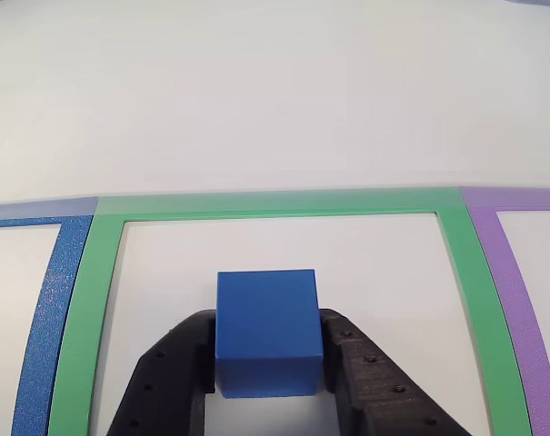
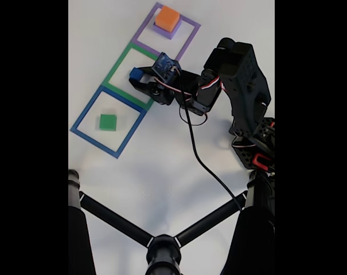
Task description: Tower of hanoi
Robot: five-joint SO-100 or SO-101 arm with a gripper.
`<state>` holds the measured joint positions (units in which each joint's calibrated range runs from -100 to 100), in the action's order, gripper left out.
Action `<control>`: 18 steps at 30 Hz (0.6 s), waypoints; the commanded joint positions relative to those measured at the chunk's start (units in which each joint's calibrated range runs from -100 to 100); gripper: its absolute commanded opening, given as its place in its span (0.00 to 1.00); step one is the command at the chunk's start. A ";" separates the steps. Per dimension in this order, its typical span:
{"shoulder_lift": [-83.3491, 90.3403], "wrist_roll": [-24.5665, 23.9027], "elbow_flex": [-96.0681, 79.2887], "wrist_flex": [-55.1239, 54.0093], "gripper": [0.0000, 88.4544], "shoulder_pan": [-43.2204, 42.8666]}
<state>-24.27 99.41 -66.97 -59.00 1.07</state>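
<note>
A small blue cube (image 1: 266,327) sits between the two black fingers of my gripper (image 1: 267,320), which is shut on it, inside the green square frame (image 1: 275,203). The fixed view shows the same blue cube (image 2: 135,73) at the gripper (image 2: 137,78) over the green frame (image 2: 114,66). I cannot tell whether the cube rests on the table or hangs just above it. An orange block (image 2: 167,18) lies on a flat purple block (image 2: 170,33) inside the purple frame (image 2: 187,41). A green block (image 2: 107,121) lies in the blue frame (image 2: 85,110).
The blue frame (image 1: 47,309) and purple frame (image 1: 520,300) flank the green one on the white table (image 1: 275,100). The black arm (image 2: 236,74) reaches in from the right with a cable (image 2: 202,163) trailing down. Black stand legs (image 2: 113,220) cross the bottom of the fixed view.
</note>
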 commanded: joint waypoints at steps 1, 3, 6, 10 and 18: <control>3.51 0.59 0.32 0.36 0.04 0.04; 5.19 0.59 -0.32 1.25 0.04 0.27; 10.72 0.59 -1.59 5.87 0.03 0.42; 23.22 0.59 -1.14 21.16 0.04 1.18; 48.70 0.59 5.77 61.23 0.03 2.78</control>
<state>11.50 100.00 -66.62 -16.26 2.92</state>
